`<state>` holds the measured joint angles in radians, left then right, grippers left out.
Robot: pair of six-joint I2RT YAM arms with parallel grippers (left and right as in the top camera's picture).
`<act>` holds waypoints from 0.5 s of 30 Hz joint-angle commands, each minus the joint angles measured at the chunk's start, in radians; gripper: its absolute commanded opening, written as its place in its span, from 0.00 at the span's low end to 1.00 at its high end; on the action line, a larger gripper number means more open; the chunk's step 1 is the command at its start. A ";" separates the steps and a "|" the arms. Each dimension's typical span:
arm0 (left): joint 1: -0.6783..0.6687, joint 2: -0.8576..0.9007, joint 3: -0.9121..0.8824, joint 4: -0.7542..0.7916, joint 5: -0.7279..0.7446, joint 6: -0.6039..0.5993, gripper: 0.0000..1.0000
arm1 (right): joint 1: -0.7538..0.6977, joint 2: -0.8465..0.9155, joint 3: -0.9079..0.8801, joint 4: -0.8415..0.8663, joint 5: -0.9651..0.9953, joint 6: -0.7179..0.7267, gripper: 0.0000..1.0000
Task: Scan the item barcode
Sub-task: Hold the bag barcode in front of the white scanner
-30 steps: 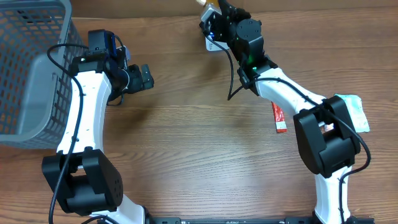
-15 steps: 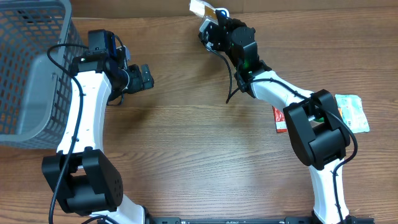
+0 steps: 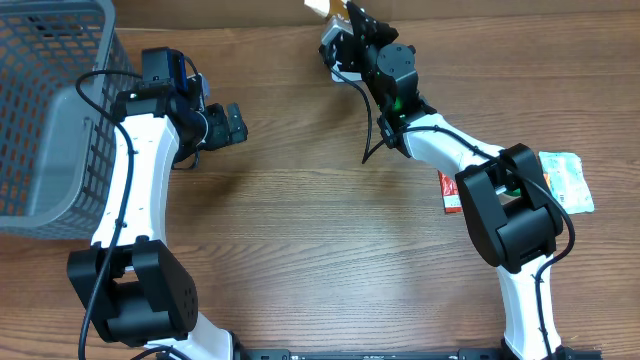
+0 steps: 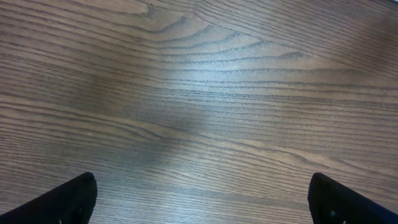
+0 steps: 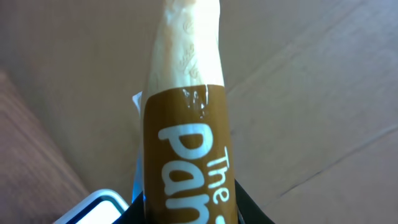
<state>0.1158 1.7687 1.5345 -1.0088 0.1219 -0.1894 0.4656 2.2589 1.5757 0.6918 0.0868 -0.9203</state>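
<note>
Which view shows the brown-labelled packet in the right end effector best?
Right wrist: the packet fills the frame, brown label and white lettering legible. Overhead catches only its pale end at the top edge, past the right end effector. Left wrist shows just table.

The arms have white links (image 3: 135, 180), black joints (image 3: 520, 228) and black cables (image 3: 373, 110).

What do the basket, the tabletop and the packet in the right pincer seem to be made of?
Basket: probably matte grey plastic; moulded grid walls. Tabletop: wood or wood-look laminate; brown grain lines, soft sheen. Packet: likely glossy plastic film; glare on its brown printed label.
</note>
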 commanded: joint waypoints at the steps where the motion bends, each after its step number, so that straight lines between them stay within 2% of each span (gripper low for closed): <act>1: -0.005 -0.019 0.021 0.000 -0.006 -0.017 1.00 | 0.006 -0.006 0.017 -0.029 0.014 0.008 0.03; 7: -0.005 -0.019 0.021 0.000 -0.006 -0.017 1.00 | 0.006 0.001 0.017 -0.133 -0.047 0.007 0.04; 15: -0.005 -0.019 0.021 0.000 -0.006 -0.017 1.00 | 0.009 0.035 0.016 -0.147 -0.061 0.008 0.04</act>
<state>0.1158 1.7687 1.5345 -1.0088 0.1219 -0.1894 0.4664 2.2665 1.5757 0.5449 0.0479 -0.9199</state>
